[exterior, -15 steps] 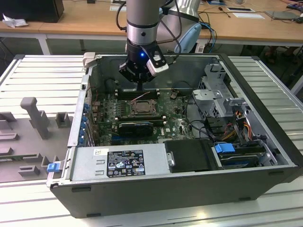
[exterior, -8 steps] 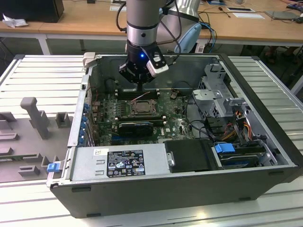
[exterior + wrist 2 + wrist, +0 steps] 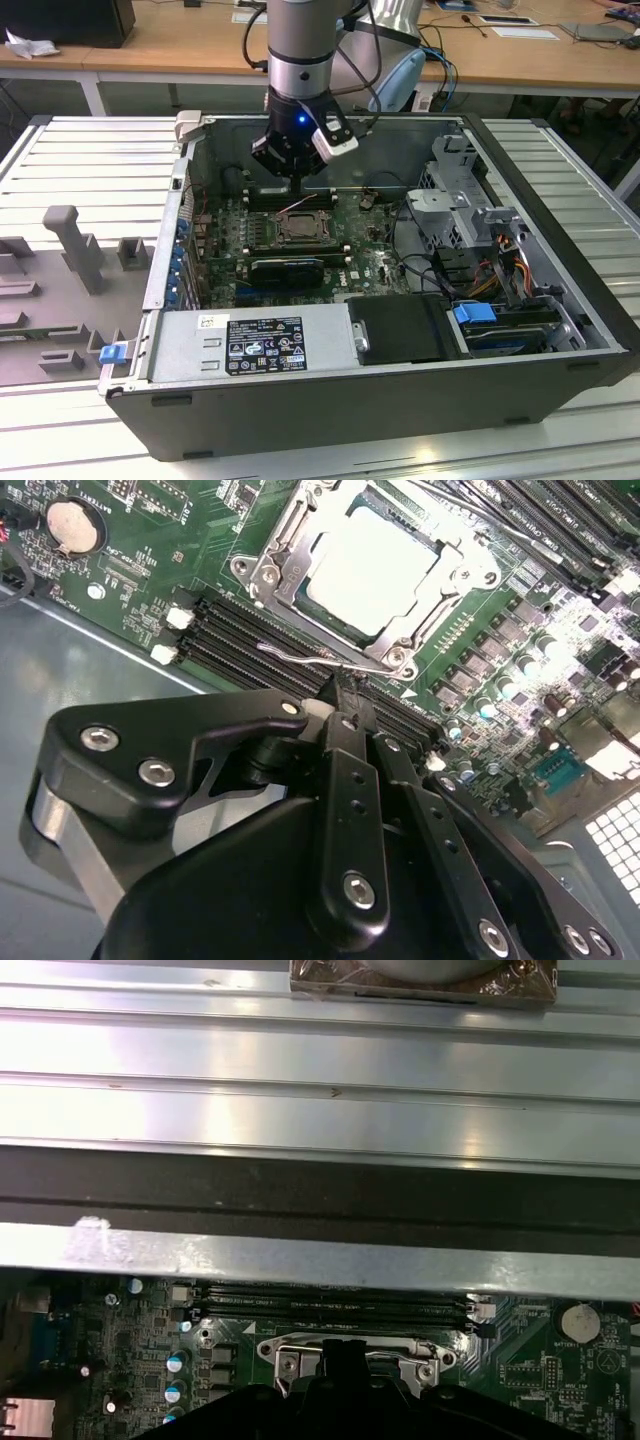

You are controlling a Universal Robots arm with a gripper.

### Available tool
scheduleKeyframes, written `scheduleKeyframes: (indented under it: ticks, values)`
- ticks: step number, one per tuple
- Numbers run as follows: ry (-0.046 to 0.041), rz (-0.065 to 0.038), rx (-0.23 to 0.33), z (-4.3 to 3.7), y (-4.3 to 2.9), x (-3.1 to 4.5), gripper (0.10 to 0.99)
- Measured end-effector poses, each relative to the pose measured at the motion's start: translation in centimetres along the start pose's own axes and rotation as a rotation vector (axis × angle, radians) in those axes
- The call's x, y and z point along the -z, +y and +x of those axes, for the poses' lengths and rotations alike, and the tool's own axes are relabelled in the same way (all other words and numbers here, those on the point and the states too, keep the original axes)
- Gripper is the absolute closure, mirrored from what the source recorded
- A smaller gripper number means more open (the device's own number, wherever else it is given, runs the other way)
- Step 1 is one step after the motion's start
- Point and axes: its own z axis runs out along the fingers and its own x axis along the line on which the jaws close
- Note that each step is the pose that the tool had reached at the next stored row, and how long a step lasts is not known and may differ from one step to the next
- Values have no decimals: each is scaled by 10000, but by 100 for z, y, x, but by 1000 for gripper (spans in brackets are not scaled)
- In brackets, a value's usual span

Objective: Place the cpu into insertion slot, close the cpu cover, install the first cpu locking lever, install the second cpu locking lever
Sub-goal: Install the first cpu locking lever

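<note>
Your gripper point(image 3: 345, 705) hangs closed and empty just beside the insertion slot point(image 3: 375, 575). The cpu point(image 3: 372, 568) sits inside it, the cpu cover point(image 3: 300, 520) closed around it; a thin locking lever point(image 3: 310, 656) runs crosswise off the fingertips.

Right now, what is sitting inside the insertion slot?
In the second wrist view, the cpu lies flat in the insertion slot, with the cpu cover closed around its edges. The contacts beneath the chip are covered. The gripper hangs just beside a thin lever.
</note>
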Motion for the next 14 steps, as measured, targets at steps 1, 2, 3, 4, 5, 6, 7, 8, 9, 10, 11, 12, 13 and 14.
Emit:
scheduleKeyframes:
  ticks: [1,2,3,4,5,6,7,8,9,10,11,12,13,14]
  values:
    - [0,0,0,0,0,-6,980]
    - [3,2,4,-3,-2,-21,980]
    - [1,0,10,-5,-3,-33,980]
    - [6,0,72,-10,-5,-56,980]
    - [11,0,138,-17,-4,-67,980]
    - [14,-9,166,-25,-3,-73,980]
    - [13,-27,172,-34,1,-80,980]
    - [12,-46,172,-42,10,-89,980]
    - [11,-53,167,-49,25,-103,980]
    - [5,-58,95,-56,33,-119,980]
    - [0,-56,25,-63,40,-126,980]
    - [-1,-56,0,-69,46,-130,980]
    - [-2,-56,-10,-80,58,-135,980]
    - [-3,-56,-13,-90,67,-139,980]
